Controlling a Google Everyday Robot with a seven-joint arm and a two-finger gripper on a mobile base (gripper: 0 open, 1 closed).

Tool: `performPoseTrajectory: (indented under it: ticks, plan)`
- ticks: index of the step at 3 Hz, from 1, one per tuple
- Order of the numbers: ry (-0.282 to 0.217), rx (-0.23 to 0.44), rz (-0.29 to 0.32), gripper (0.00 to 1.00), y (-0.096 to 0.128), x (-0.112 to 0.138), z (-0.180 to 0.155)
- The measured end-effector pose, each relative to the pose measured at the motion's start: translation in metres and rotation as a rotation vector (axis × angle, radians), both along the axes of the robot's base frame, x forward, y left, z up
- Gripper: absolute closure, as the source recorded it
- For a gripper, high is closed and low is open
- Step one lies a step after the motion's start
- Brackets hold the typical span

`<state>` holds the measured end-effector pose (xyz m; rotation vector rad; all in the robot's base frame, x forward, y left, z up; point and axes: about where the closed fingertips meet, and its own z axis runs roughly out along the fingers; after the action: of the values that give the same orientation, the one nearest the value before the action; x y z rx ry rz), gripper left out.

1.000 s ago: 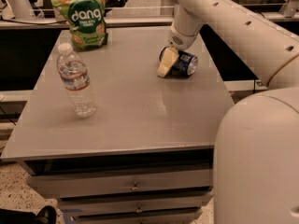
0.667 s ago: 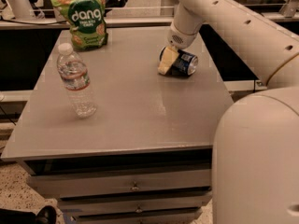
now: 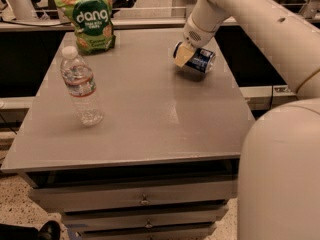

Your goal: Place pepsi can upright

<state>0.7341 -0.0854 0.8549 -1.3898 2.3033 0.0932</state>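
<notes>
Nearest to us is the front of the desk [image 3: 150, 134] with its drawers [image 3: 145, 200]. A little farther, on the left part, a water bottle [image 3: 80, 86] stands upright, well apart from the work.

Farther back, on the right side of the desk, we find the pepsi can [image 3: 202, 60]. It is on its side, slightly tilted, and we cannot tell if it touches the surface or hangs just above it. The claw [image 3: 186, 54], which comes down from the arm [image 3: 235, 4], is closed around the can's left end. One pale pad [image 3: 181, 56] presses on the side toward us, and the other one is hidden behind the can. The blue body sticks out to the right of the claw.

We judge that the grasp is made and the turning is not yet done. The next move calls for a rotation of the wrist until one silver end faces down, then a gentle lowering before the claw lets go.

Farthest, at the back left edge, a green bag of chips [image 3: 89, 16] stands.
</notes>
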Motion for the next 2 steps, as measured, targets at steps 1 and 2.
performPoseTrajectory:
  ticks: [1, 2]
  plan:
    - [-0.034, 0.203, 0.055, 1.00, 0.007, -0.012, 0.037]
    - [-0.059, 0.434, 0.097, 1.00, 0.010, -0.024, 0.068]
